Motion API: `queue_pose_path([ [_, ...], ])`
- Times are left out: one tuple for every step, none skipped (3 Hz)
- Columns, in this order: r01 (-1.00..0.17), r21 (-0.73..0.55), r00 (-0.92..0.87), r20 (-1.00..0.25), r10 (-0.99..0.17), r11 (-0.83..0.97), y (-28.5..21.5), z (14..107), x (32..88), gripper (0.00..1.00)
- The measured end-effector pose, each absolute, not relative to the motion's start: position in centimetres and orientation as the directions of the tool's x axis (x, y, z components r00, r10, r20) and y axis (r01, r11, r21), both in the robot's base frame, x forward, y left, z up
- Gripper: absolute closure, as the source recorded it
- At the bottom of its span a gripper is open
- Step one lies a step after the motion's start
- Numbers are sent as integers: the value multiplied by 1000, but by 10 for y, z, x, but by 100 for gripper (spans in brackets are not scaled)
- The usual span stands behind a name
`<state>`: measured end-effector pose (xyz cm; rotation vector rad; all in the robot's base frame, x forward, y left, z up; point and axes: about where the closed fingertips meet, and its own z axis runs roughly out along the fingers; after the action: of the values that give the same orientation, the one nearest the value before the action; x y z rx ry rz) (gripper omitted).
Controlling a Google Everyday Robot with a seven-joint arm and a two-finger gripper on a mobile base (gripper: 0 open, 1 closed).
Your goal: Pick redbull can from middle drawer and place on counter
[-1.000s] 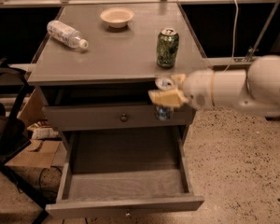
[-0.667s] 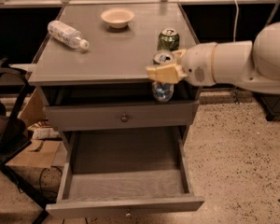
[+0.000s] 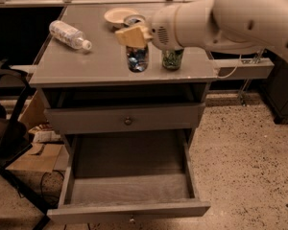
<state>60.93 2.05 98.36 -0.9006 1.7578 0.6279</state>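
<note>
The robot's gripper (image 3: 134,36), upper centre of the frame, is clamped on the top of the redbull can (image 3: 137,59), which is held upright above the counter (image 3: 77,66) surface just left of a green can (image 3: 172,59). A bowl (image 3: 119,16) and a plastic bottle (image 3: 68,34) lie behind, while the middle drawer (image 3: 129,188) hangs open below.

Above the counter (image 3: 86,67): redbull can (image 3: 137,59) near the front, clasped at its top by the gripper (image 3: 133,35); on the counter, green can (image 3: 172,60) just right of it, bowl (image 3: 117,17) behind, bottle (image 3: 69,34) lying back left; underneath, knobbed drawer (image 3: 86,121), then middle drawer (image 3: 129,210) pulled out.
</note>
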Motion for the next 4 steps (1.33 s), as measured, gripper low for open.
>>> queue_pose_path([
  [-802, -45, -159, -945, -286, 596, 87, 986, 633, 100],
  [-814, -25, -144, -959, -243, 580, 141, 963, 654, 100],
  [-832, -8, -135, -967, -217, 554, 178, 948, 677, 100],
  [-848, 32, -159, -968, -196, 528, 197, 925, 714, 100],
])
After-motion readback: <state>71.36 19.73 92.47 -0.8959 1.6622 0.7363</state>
